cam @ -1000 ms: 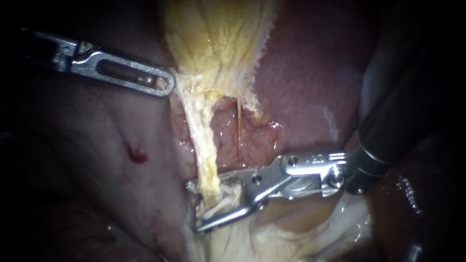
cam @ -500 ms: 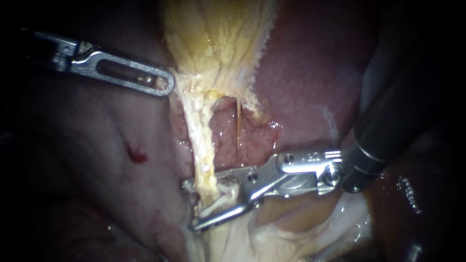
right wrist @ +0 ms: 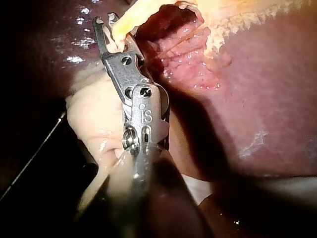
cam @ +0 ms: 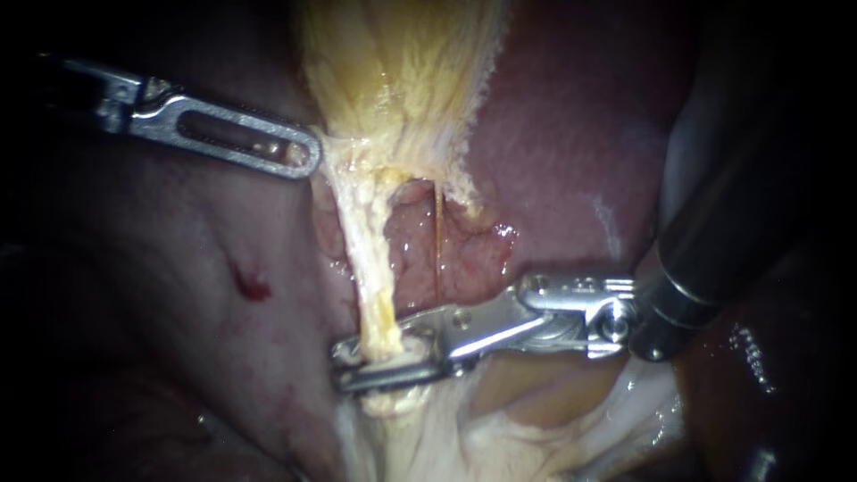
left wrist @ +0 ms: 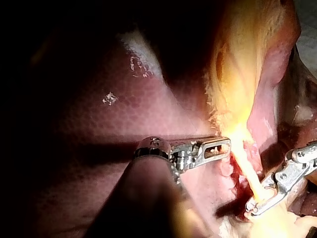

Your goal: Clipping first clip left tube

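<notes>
The left tube [cam: 370, 277], a pale yellow cord, runs down from the gallbladder [cam: 402, 71] into white tissue. My right instrument [cam: 361, 366] comes in from the right, and its two long jaws stand open around the lower end of this tube, one on each side. I cannot make out a clip between them. In the right wrist view the same jaws [right wrist: 106, 25] are parted, with the tube [right wrist: 131, 20] between them. My left instrument [cam: 299, 152] has slotted jaws shut on the gallbladder's lower edge, pulling it taut to the left. It also shows in its own wrist view [left wrist: 225, 145].
A thin orange-brown tube [cam: 439, 241] runs down to the right of the left tube, over raw red tissue [cam: 420, 259]. Dark liver [cam: 571, 134] lies all around. A small red spot [cam: 253, 287] marks the liver on the left. Pale fatty tissue [cam: 500, 437] lies under the right instrument.
The right instrument's jaws, open around the left tube a second ago, have turned but are still open. The left instrument has held still.
</notes>
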`<state>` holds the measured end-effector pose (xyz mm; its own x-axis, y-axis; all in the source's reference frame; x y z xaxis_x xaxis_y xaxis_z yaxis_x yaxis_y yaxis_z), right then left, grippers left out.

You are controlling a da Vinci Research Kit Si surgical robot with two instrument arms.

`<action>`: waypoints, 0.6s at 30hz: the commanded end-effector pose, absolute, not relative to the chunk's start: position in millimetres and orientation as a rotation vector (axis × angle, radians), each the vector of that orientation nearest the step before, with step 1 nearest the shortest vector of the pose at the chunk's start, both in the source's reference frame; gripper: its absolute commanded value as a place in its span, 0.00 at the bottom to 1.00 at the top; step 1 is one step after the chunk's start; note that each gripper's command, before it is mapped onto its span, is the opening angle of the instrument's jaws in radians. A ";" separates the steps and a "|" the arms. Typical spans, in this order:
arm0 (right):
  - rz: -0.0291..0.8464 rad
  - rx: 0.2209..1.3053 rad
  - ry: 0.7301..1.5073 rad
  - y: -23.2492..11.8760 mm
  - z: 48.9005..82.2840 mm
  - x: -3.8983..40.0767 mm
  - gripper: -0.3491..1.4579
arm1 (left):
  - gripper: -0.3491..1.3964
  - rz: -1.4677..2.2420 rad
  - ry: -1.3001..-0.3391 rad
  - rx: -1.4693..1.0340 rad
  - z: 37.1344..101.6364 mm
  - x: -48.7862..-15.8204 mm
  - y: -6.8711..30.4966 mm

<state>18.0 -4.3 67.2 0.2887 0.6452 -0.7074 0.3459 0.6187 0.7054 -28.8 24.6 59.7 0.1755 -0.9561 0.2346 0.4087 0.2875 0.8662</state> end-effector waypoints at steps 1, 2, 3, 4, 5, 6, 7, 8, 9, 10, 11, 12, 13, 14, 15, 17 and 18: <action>0.250 0.953 1.312 -4.2 67.1 18.1 0.04 | 0.00 -1.106 -0.916 0.747 59.7 -28.8 24.6; 0.255 0.957 1.309 -4.2 67.1 18.1 0.02 | 0.00 -1.106 -0.916 0.747 59.7 -28.8 24.6; 0.259 0.961 1.307 -4.2 67.1 18.1 0.00 | 0.00 -1.106 -0.916 0.747 59.7 -28.8 24.6; 0.269 0.969 1.301 -4.2 67.2 18.1 0.00 | 0.00 -1.106 -0.916 0.747 59.7 -28.8 24.6; 0.283 0.981 1.293 -4.1 67.2 18.1 0.00 | 0.00 -1.106 -0.916 0.747 59.7 -28.8 24.6; 0.297 0.992 1.285 -4.1 67.2 18.1 0.00 | 0.00 -1.106 -0.916 0.747 59.7 -28.8 24.6; 0.301 0.996 1.282 -4.1 67.2 18.0 0.00 | 0.00 -1.106 -0.916 0.747 59.7 -28.8 24.6; 0.310 1.004 1.277 -4.1 67.3 18.0 0.00 | 0.00 -1.106 -0.916 0.747 59.7 -28.8 24.6; 0.315 1.008 1.274 -4.1 67.3 18.0 0.00 | 0.00 -1.106 -0.916 0.747 59.7 -28.8 24.6; 0.315 1.008 1.274 -4.1 67.3 18.0 0.00 | 0.00 -1.106 -0.916 0.747 59.7 -28.8 24.6; 0.320 1.012 1.271 -4.1 67.3 18.0 0.00 | 0.00 -1.106 -0.916 0.747 59.7 -28.8 24.6; 0.324 1.016 1.269 -4.1 67.2 18.0 0.00 | 0.00 -1.106 -0.916 0.747 59.7 -28.8 24.6; 0.331 1.018 1.269 -4.1 67.2 17.9 0.00 | 0.00 -1.106 -0.916 0.747 59.7 -28.8 24.6; 0.330 1.017 1.266 -4.1 67.2 17.9 0.00 | 0.00 -1.106 -0.916 0.747 59.7 -28.8 24.6; 0.330 1.017 1.266 -4.1 67.2 17.9 0.00 | 0.00 -1.106 -0.916 0.747 59.7 -28.8 24.6; 0.329 1.017 1.263 -4.1 67.2 17.9 0.00 | 0.00 -1.106 -0.916 0.747 59.7 -28.8 24.6; 0.330 1.017 1.263 -4.1 67.3 17.8 0.00 | 0.00 -1.106 -0.916 0.747 59.7 -28.8 24.6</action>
